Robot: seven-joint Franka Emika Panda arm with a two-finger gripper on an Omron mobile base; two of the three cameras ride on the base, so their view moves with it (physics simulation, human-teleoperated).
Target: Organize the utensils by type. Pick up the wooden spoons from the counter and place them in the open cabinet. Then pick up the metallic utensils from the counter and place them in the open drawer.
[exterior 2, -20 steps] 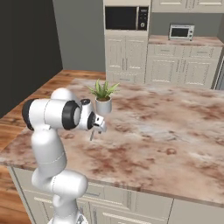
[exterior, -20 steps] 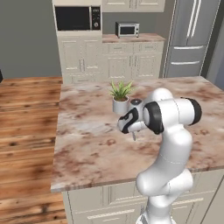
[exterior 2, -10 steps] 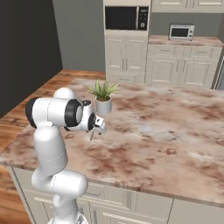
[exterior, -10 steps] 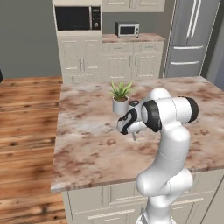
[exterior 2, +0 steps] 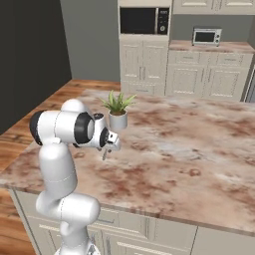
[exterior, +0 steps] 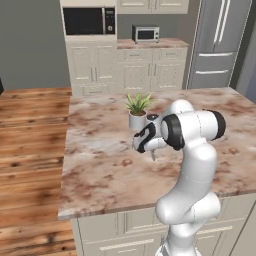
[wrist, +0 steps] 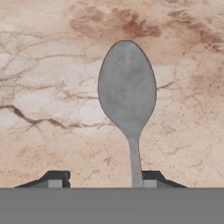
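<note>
A grey metal spoon (wrist: 127, 92) lies on the counter under my gripper (wrist: 103, 178), oval bowl pointing away and thin handle running down beside the right fingertip (wrist: 151, 177). The gripper is open over the handle. Beneath it lies the marbled reddish-brown and cream counter (wrist: 43, 65). In the left base view the gripper (exterior: 150, 149) hovers over the counter (exterior: 100, 165), just in front of the plant, with the spoon (exterior: 152, 156) lying below. The right base view shows the same gripper (exterior 2: 107, 148) above the spoon on the counter (exterior 2: 199, 149). Wooden spoons, cabinet and drawer are out of view.
A small potted plant (exterior: 137, 110) (exterior 2: 118, 112) stands on the counter right behind the gripper. Cream cabinets with a black wall oven (exterior: 87, 20) and a toaster oven (exterior: 146, 34) line the far wall, a steel fridge (exterior: 220, 40) beside them. Wooden floor (exterior: 30, 140) lies to the left.
The arm has shifted slightly to the left over the counter, not yet holding the metal spoon. The plant and the counter have stayed in place.
</note>
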